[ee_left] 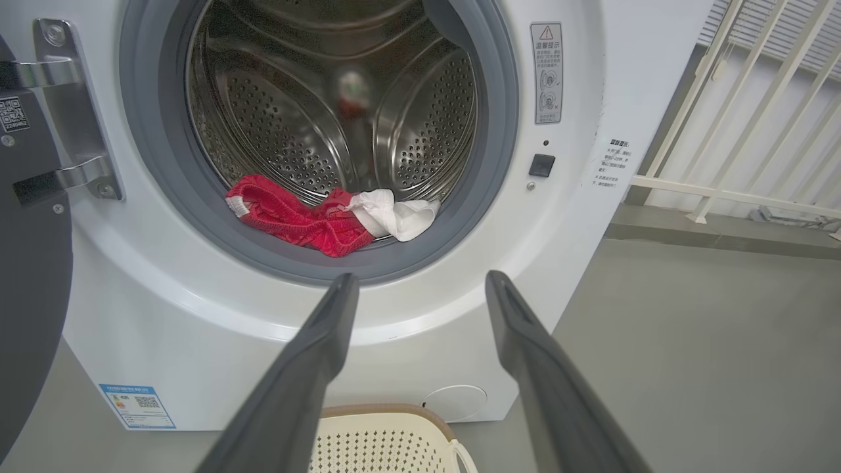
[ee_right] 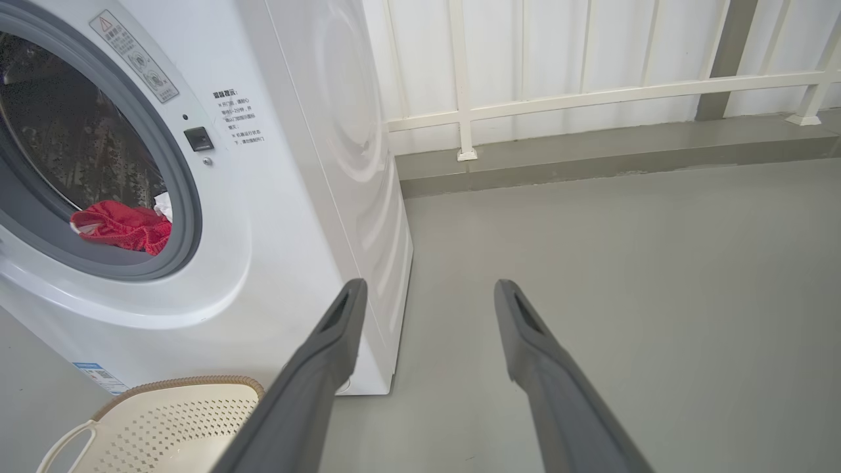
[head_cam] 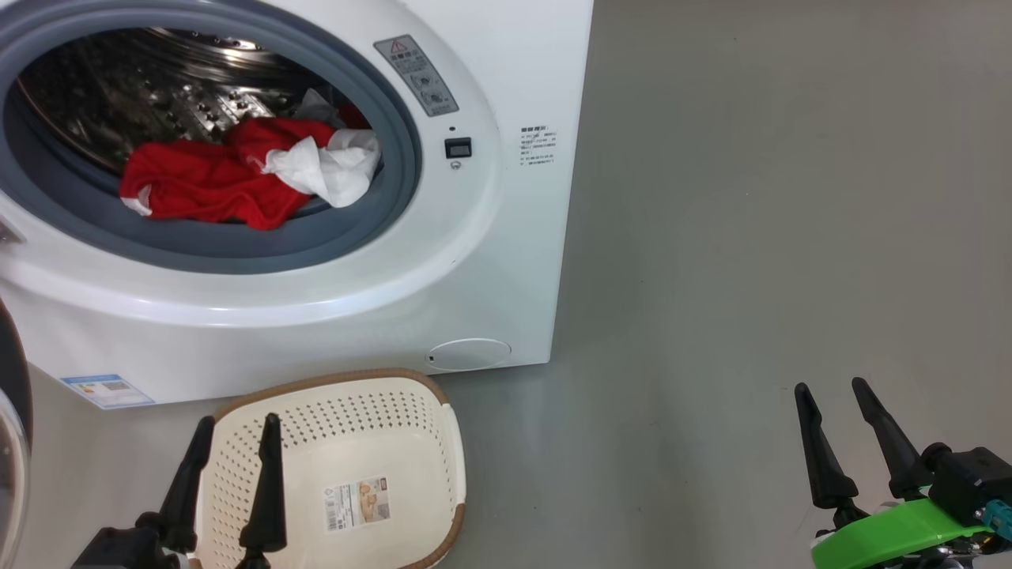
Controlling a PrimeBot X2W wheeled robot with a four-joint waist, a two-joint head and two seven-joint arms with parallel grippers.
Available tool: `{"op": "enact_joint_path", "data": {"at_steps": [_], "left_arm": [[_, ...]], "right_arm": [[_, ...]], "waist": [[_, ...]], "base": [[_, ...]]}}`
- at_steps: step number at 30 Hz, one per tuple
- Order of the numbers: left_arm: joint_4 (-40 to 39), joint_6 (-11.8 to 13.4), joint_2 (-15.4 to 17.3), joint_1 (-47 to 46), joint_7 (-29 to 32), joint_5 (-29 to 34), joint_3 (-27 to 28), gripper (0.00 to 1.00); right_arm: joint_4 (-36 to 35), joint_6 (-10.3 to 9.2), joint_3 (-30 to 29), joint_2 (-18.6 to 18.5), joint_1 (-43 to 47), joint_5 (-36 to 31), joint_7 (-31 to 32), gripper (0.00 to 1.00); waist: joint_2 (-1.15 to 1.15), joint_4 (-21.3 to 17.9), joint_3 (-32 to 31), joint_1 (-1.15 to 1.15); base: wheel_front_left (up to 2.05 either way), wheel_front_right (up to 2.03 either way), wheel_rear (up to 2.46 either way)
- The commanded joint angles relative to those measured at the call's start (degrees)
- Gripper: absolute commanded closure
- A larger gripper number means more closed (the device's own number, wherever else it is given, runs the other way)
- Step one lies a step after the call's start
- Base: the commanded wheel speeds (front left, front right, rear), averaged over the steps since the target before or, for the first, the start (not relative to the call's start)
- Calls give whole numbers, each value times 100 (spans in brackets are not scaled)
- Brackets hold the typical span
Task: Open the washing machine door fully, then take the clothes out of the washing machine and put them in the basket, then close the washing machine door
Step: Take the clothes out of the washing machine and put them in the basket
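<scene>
Washing machine: a big white boxy front-loader [head_cam: 506,261] stands on the smooth grey floor [head_cam: 751,237], its round mouth uncovered, ringed by a grey rubber gasket [head_cam: 316,245] around a perforated steel drum [ee_left: 328,118].
Door: the large round door with the dark rim [ee_left: 29,282] hangs on metal hinges at the left of the mouth, swung clear of it. Only its edge shows, so how wide it stands is hard to judge.
Clothes: bright red fabric garments [head_cam: 205,178] lie in a heap at the front lip of the drum, spilling onto the gasket. A crumpled white cloth piece [head_cam: 332,170] rests against their right side, touching them.
Basket: a small cream-white perforated plastic basket with a brown woven-look rim [head_cam: 371,419] sits on the floor just in front of the machine, below the mouth. A paper label [head_cam: 357,502] lies flat on its bottom.
Left gripper: the left gripper [head_cam: 239,419] hovers over the basket's left edge, dark fingers spread apart, holding nothing, pointing toward the drum.
Right gripper: the right gripper [head_cam: 832,386] hangs over bare floor, well apart from the machine, fingers spread wide and empty.
Background: a white railing [ee_right: 591,92] runs behind the machine.
</scene>
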Motion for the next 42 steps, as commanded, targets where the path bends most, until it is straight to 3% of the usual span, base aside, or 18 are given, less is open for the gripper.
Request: {"op": "enact_joint_path", "data": {"at_steps": [1,21,32,42], "left_arm": [[-114,-31,79,-156,-27,19,187,0],[136,-31,78,-370,-27,1,117,0],[1064,-31,166,-2169,-27,214,39,0],[2813,-31,463,-4115,-27,221,177,0]], "right_arm": [[-112,37,128,-86,-145,52,-38,0],[-108,37,177,-91,-228,50,-38,0],[-159,37,231,-56,-534,73,-38,0],[-160,37,386,4,-921,139,-38,0]], "waist": [[0,8,2,0],[0,9,76,0],[0,-62,652,0],[0,-336,1359,0]], "base": [[0,0,0],[0,0,0],[0,0,0],[0,0,0]]}}
